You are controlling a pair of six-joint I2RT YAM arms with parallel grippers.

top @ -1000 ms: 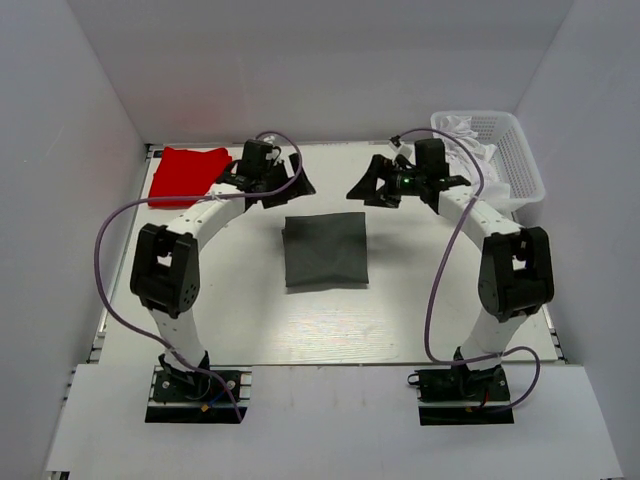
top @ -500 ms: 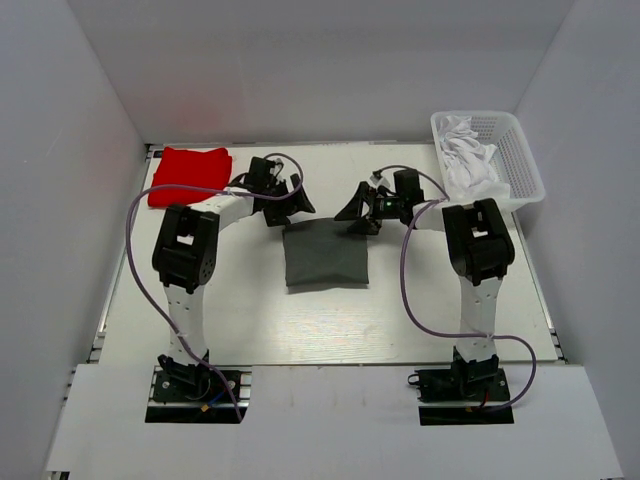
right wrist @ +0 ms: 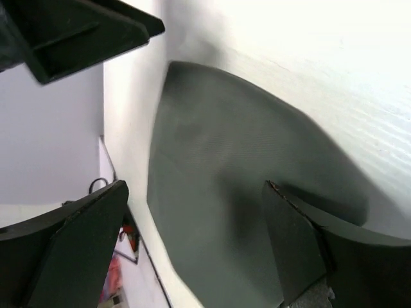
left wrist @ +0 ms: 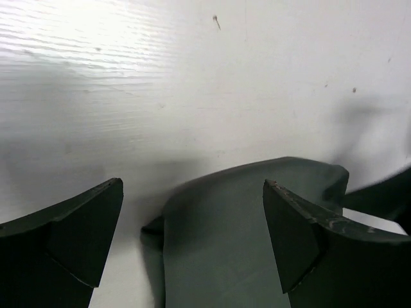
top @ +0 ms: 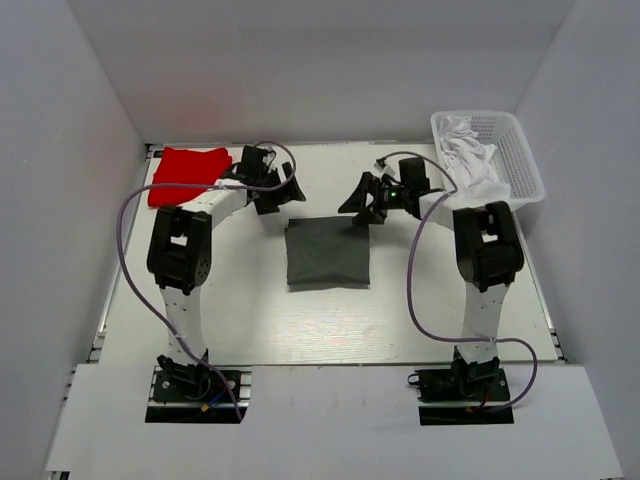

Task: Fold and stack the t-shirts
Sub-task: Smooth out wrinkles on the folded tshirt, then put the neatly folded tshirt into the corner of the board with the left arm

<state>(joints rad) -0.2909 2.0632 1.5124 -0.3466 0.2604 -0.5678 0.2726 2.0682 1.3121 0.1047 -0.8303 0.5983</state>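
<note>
The red t-shirt [top: 188, 175] lies folded into a compact rectangle at the far left corner of the table [top: 250, 310], well apart from everything else. To its right the left gripper [top: 283, 196] hovers with its jaws spread wide and nothing between them, over the far left corner of the grey t-shirt [top: 327, 252]. That shirt lies folded into a neat rectangle at the middle of the table. The right gripper [top: 362, 206] mirrors the left one at the shirt's far right corner, its jaws likewise wide and empty. At the far right a white basket [top: 525, 160] holds crumpled white cloth [top: 468, 160]; whether that is more shirts I cannot tell. As I read it, the folding of both shirts looks done and the stacking is left. The two shirts lie well apart, so one has to be carried onto the other. The grippers seem placed to take the grey one by its far edge.
</note>
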